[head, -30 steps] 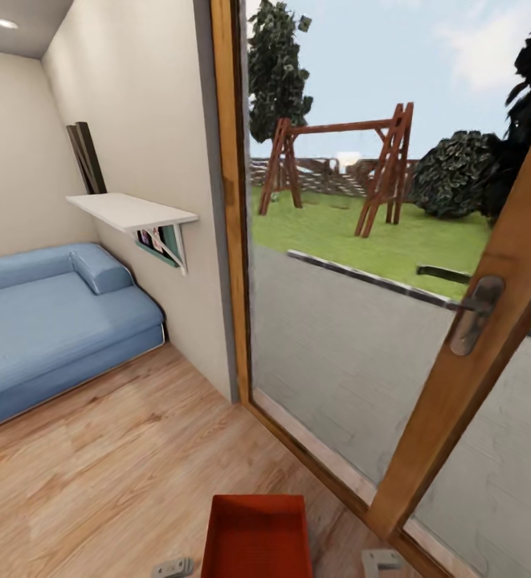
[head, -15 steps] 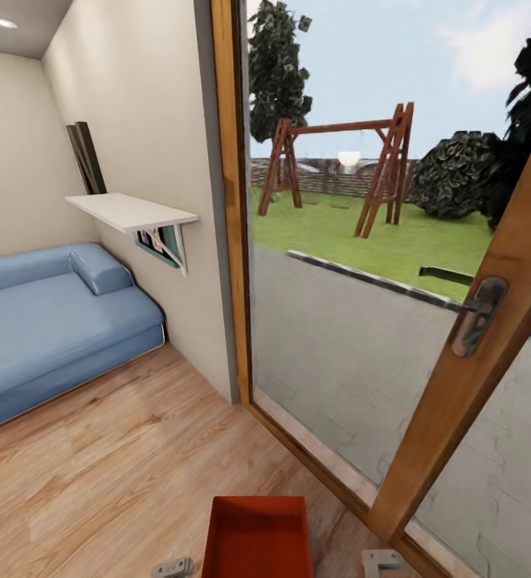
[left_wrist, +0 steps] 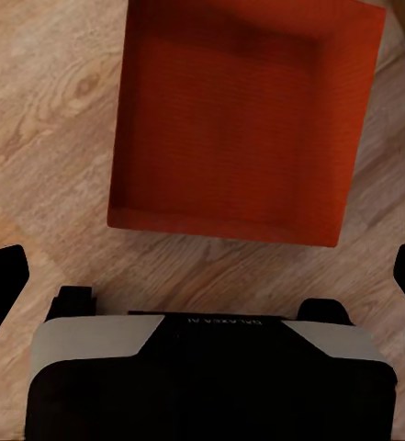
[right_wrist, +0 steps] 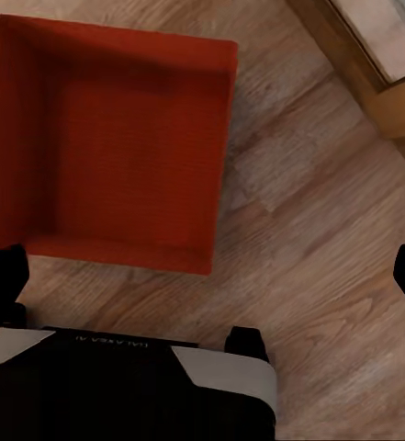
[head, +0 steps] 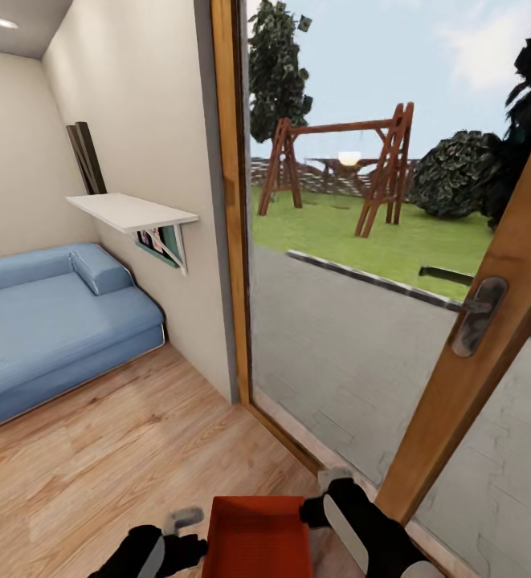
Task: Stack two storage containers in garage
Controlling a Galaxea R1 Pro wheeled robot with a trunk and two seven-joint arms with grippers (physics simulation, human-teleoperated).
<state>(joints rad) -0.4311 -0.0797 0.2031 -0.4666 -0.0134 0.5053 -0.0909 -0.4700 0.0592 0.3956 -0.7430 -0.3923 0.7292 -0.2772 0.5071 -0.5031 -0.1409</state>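
I stand on light wood-plank flooring (head: 120,457) in the living room, a blue sofa (head: 52,321) against the beige wall and a white shelf (head: 132,210) above it. A wood-framed glass door (head: 466,353) runs close along my right, with lawn and a swing frame (head: 337,164) outside; open floor lies to my left. One red-orange bin (head: 257,538) sits on the planks directly in front of me, between my arms. My left jaws (left_wrist: 202,276) and right jaws (right_wrist: 202,271) both hang spread wide above it, holding nothing. My wrist views show the bin's bare inside from above.
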